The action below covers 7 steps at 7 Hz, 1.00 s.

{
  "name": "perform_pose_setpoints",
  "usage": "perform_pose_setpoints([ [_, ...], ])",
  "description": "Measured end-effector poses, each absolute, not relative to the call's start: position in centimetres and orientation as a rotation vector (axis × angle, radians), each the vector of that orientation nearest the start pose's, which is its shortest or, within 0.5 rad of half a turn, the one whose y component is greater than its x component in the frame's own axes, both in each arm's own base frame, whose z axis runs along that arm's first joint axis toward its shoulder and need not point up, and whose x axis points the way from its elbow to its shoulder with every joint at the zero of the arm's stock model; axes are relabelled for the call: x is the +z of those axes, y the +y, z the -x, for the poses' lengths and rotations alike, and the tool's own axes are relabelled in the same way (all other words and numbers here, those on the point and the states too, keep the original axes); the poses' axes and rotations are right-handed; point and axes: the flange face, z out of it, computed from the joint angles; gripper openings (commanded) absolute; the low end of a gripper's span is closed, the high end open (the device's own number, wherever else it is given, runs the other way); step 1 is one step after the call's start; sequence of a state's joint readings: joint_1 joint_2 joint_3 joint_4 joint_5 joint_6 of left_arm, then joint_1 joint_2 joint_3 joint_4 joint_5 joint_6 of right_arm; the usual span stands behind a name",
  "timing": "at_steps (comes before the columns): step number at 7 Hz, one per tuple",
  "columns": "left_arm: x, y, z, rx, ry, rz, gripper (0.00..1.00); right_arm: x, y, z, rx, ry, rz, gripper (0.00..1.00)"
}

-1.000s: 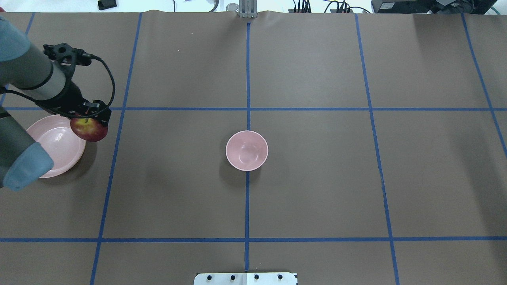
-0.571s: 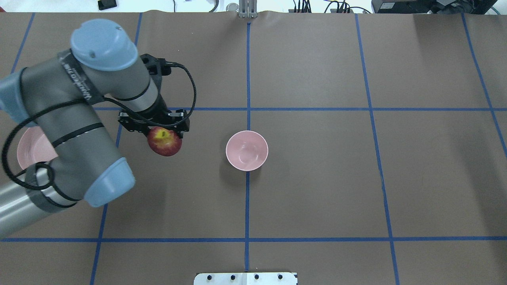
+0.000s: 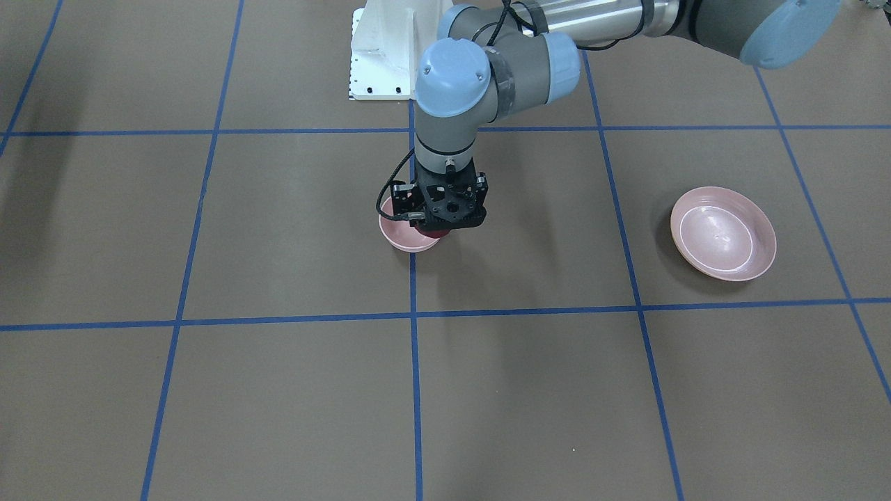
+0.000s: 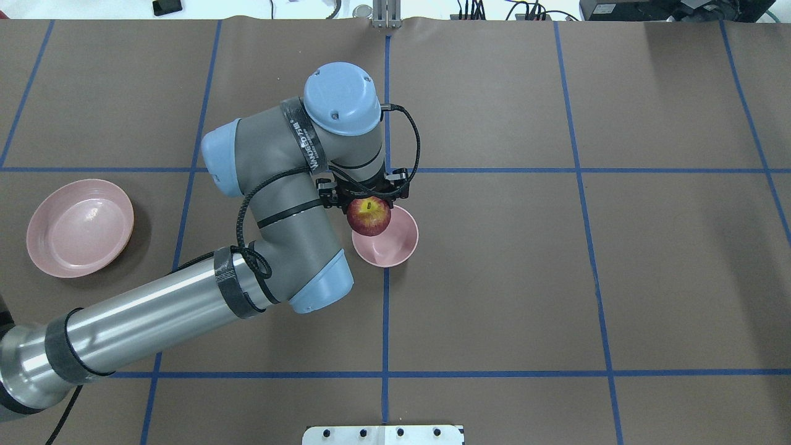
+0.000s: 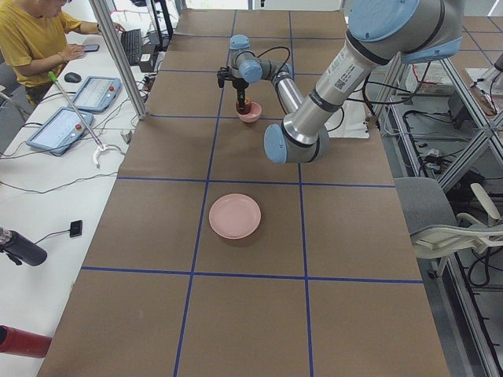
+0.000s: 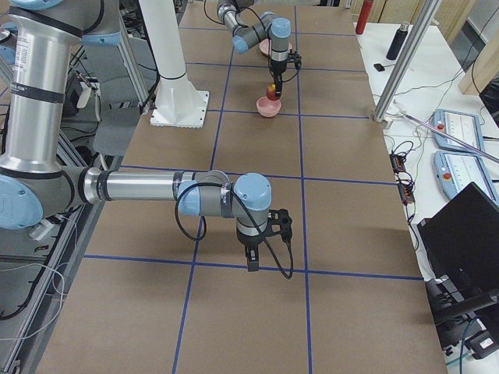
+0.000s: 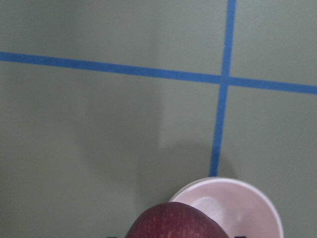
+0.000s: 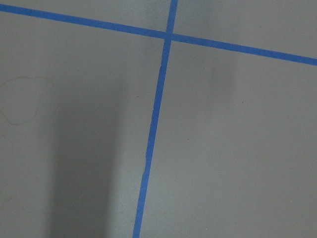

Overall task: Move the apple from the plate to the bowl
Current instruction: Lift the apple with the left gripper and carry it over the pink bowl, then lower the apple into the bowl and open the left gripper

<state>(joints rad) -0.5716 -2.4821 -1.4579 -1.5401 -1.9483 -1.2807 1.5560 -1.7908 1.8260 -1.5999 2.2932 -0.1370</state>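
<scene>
My left gripper (image 4: pixel 369 204) is shut on the dark red apple (image 4: pixel 369 217), yellow stem patch up, and holds it just above the far left rim of the small deep pink bowl (image 4: pixel 393 245) at the table's centre. The front view shows the gripper (image 3: pixel 440 221) hiding most of the apple over the bowl (image 3: pixel 399 239). The left wrist view shows the apple's top (image 7: pixel 173 223) and the bowl (image 7: pixel 242 206) below it. The wide pink plate (image 4: pixel 79 227) sits empty at the left. My right gripper (image 6: pixel 251 263) shows only in the exterior right view; I cannot tell its state.
Blue tape lines (image 4: pixel 386 321) divide the brown table cover. A white mount plate (image 4: pixel 383 434) sits at the near edge. The left arm's elbow (image 4: pixel 296 266) hangs over the table left of the bowl. An operator (image 5: pixel 35 39) sits at a side desk.
The left arm has carried the apple to the right, from beside the plate across the table to above the bowl's rim. The plate is now uncovered and empty.
</scene>
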Motion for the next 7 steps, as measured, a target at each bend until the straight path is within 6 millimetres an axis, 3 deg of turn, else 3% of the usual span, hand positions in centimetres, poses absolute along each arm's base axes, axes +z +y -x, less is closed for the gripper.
perform_pose_setpoints([
  [3, 13.8, -46.7, -60.1, -0.097, 0.836, 0.018, 0.14, 63.7, -40.1, -6.1, -0.147, -0.721, -0.05, 1.0],
  [4, 13.9, -46.2, -60.6, -0.089, 0.833, 0.022, 0.23, 63.8, -40.1, -6.1, -0.147, -0.722, -0.05, 1.0],
  [6, 14.2, -45.9, -61.0, -0.082, 0.833, 0.024, 0.62, 63.8, -40.1, -6.2, -0.147, -0.721, -0.05, 1.0],
  [7, 14.5, -46.0, -61.2, -0.082, 0.834, 0.023, 0.72, 63.8, -40.1, -6.2, -0.147, -0.721, -0.05, 1.0],
])
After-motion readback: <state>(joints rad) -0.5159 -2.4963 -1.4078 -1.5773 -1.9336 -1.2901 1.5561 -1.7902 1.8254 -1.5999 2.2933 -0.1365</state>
